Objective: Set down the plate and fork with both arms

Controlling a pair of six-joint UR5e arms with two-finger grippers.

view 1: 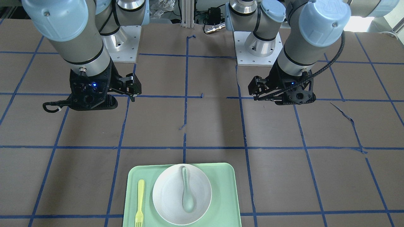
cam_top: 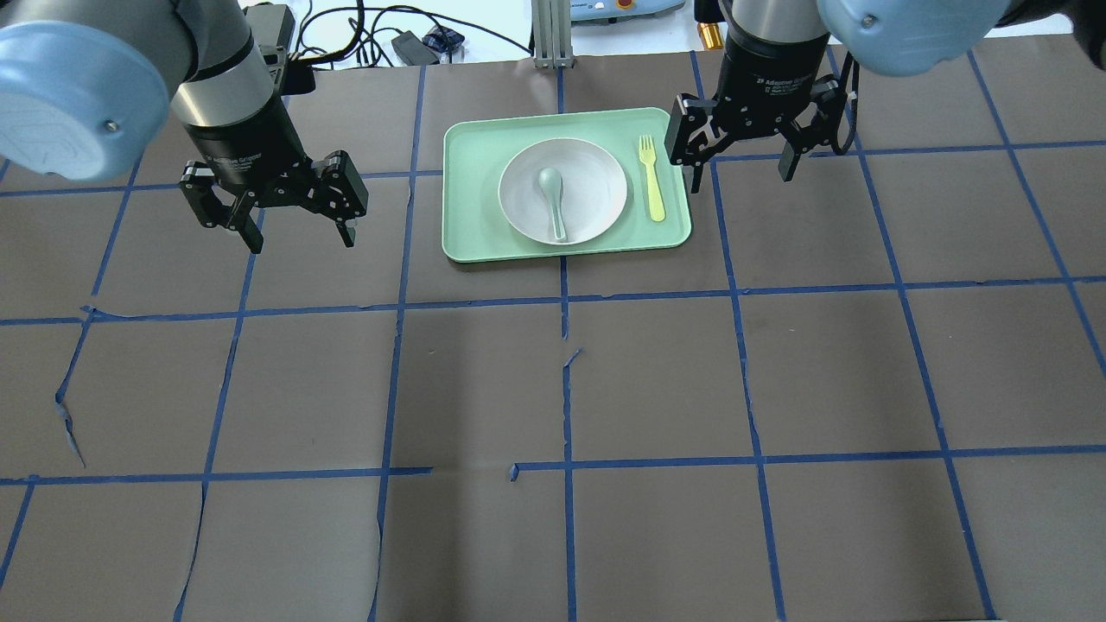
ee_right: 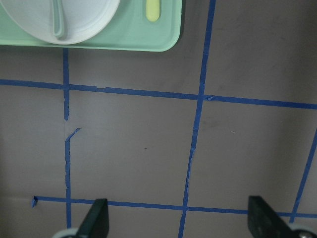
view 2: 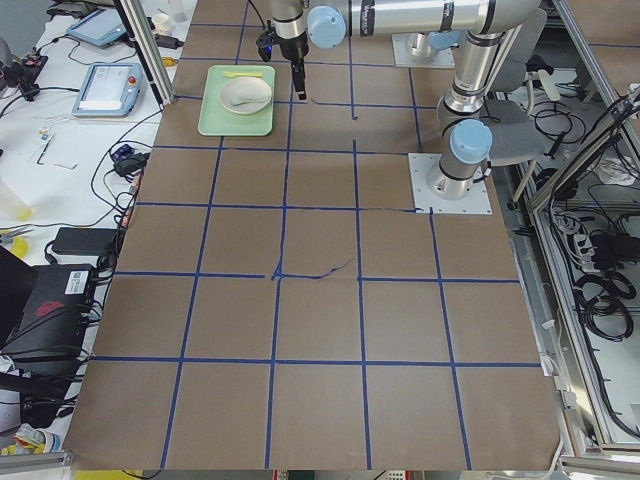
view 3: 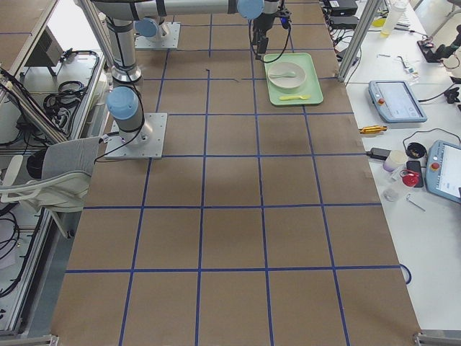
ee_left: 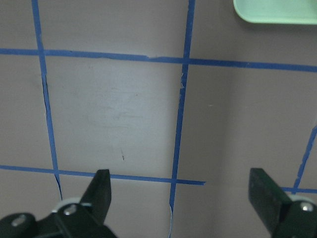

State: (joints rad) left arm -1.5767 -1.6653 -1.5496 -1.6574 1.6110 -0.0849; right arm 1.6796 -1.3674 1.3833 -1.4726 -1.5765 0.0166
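**Ops:** Where do we stand?

**Me:** I see the white plate (cam_top: 598,183) sitting in the middle of the pale green tray (cam_top: 467,235), with a grey-green spoon (cam_top: 553,197) lying in it. The yellow fork (cam_top: 651,177) lies flat on the tray just beside the plate, not touching it. Neither arm carries anything. If the tray is the goal, I'd call both placements done. If they belong on the bare surface (cam_top: 484,380), then nothing has begun. I can't tell which.

**Ops:** And the arms?

**Me:** The left gripper (cam_top: 302,240) hangs over bare surface, well apart from the tray's far side, pointing straight down. Its fingers (ee_left: 100,188) are spread wide and empty in my wrist view. The right gripper (cam_top: 741,179) hovers just beside the tray's fork-side edge, also pointing down. Its fingers (ee_right: 96,218) are wide apart too, with only taped surface between them.
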